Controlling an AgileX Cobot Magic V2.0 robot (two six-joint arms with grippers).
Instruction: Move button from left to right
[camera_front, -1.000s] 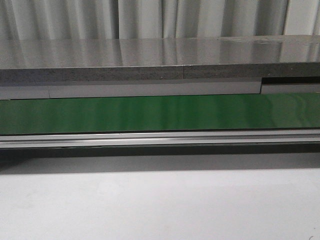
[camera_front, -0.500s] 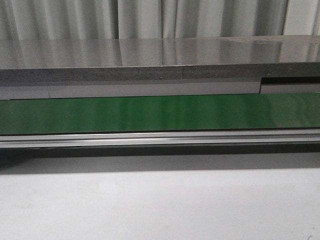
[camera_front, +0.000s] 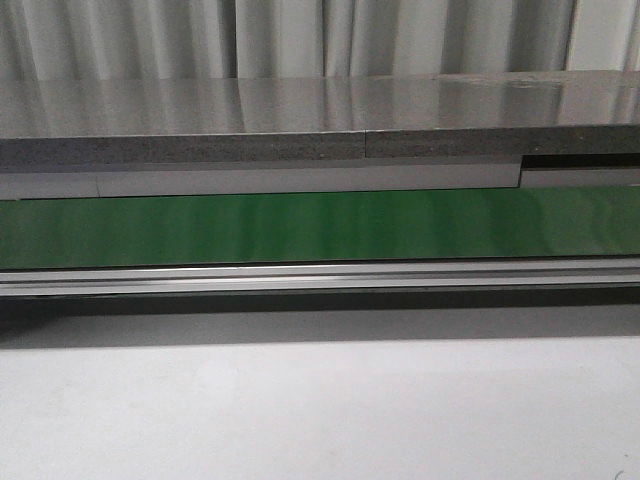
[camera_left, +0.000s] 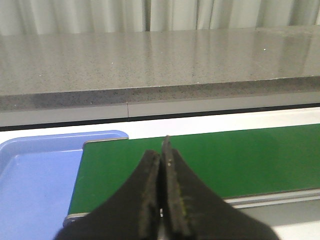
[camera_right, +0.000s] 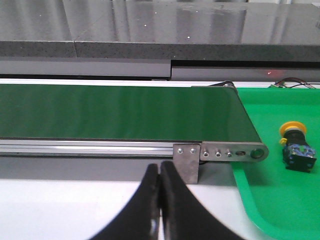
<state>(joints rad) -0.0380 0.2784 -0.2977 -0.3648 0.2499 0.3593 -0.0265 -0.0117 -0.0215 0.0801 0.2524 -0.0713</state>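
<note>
The button (camera_right: 296, 147), a dark body with a round yellow cap, lies on its side in the green tray (camera_right: 260, 215) in the right wrist view. My right gripper (camera_right: 160, 172) is shut and empty, over the white table in front of the conveyor, well apart from the button. My left gripper (camera_left: 161, 150) is shut and empty, over the end of the green belt (camera_left: 225, 160) beside the blue tray (camera_left: 35, 185). Neither gripper shows in the front view.
The green conveyor belt (camera_front: 320, 228) runs across the front view with an aluminium rail (camera_front: 320, 278) along its near side. A grey stone counter (camera_front: 320, 120) stands behind it. The belt's end bracket (camera_right: 220, 152) sits next to the green tray.
</note>
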